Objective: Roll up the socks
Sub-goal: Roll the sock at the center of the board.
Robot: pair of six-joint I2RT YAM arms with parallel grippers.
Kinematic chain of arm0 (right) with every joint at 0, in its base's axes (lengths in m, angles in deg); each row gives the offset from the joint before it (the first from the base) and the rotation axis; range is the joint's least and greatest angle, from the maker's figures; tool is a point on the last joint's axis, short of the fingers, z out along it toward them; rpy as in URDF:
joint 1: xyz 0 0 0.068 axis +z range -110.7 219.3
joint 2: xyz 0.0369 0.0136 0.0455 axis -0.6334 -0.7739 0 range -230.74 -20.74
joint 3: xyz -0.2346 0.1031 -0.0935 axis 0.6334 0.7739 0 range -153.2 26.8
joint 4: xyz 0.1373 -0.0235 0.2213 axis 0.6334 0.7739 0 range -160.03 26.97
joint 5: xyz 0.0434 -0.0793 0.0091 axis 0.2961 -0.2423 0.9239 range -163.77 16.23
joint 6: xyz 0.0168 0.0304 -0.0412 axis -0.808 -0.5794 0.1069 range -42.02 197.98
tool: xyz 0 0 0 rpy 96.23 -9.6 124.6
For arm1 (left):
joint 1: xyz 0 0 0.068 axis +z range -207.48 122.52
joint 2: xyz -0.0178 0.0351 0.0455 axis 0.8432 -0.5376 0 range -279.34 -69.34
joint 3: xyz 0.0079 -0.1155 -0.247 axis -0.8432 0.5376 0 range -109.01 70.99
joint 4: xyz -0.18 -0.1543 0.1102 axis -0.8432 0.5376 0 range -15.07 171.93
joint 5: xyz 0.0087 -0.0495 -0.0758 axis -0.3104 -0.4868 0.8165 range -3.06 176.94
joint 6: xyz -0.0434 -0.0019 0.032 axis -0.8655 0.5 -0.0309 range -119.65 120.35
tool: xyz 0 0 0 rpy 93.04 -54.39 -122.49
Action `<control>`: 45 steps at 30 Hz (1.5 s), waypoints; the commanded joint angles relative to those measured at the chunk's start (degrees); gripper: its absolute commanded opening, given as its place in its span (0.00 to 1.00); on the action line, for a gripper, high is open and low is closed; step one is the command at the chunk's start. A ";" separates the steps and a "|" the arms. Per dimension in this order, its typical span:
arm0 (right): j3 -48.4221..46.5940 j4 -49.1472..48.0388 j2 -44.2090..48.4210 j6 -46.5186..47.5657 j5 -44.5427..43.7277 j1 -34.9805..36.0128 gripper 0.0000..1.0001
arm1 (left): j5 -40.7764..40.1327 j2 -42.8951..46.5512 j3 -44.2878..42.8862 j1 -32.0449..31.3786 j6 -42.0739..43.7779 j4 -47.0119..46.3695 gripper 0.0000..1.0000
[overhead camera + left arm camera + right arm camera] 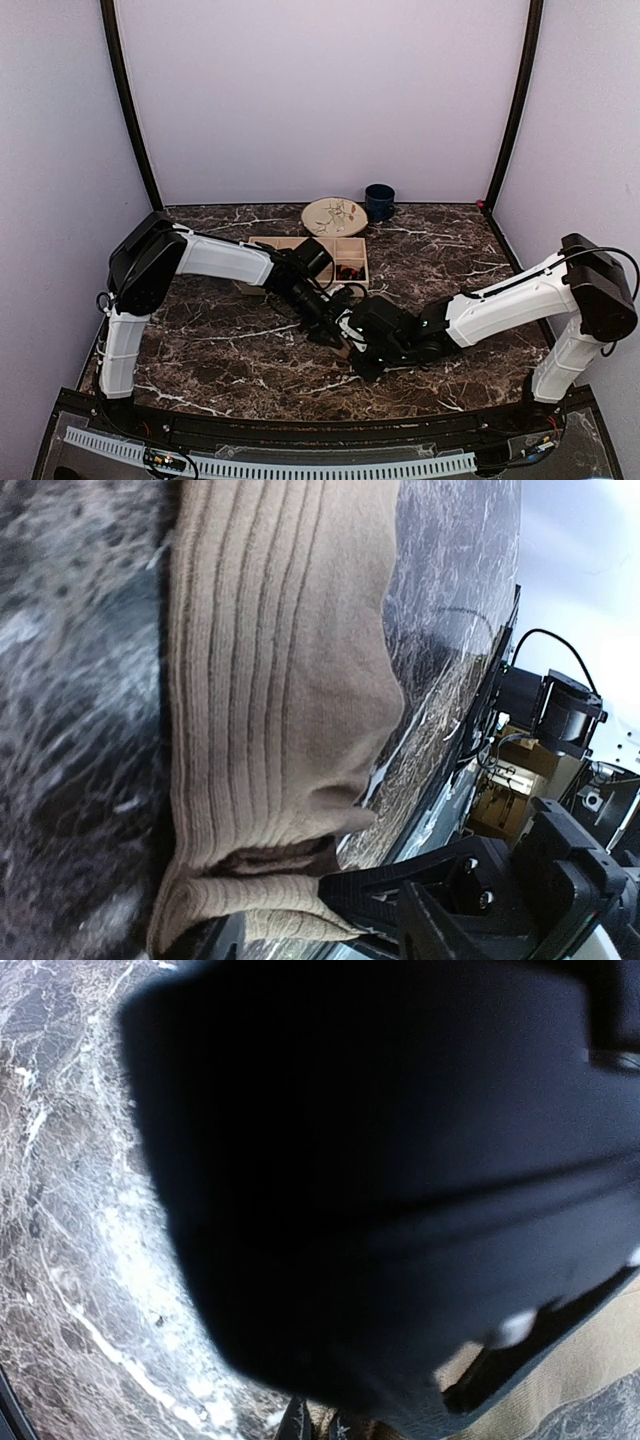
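A tan ribbed sock (270, 680) lies on the marble and fills the left wrist view. Its near end is folded over on itself, with a dark layer showing inside the fold. My left gripper (270, 912) stands open around that folded end, one black finger (400, 892) touching its edge. In the top view both grippers meet mid-table, left gripper (335, 325) and right gripper (358, 350), and they hide the socks. My right gripper (322, 1427) is shut, its tips down at the tan fabric (600, 1380). A dark blurred body blocks most of that view.
A wooden compartment tray (345, 255) stands just behind the left gripper. A patterned plate (335, 216) and a dark blue cup (379, 201) sit at the back wall. The dark marble table (230, 350) has a rail along its near edge.
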 commanded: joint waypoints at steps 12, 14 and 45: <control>1.15 9.60 -3.32 -3.63 2.23 -0.55 0.00 | -15.28 3.33 8.65 1.07 2.70 7.92 0.62; 1.42 9.59 -3.38 -4.11 2.47 -0.51 0.00 | -15.55 3.46 9.49 1.19 2.76 7.93 0.62; 5.96 2.20 1.57 -6.60 25.76 -9.56 0.00 | -21.13 18.65 22.61 4.37 -1.03 -8.74 0.61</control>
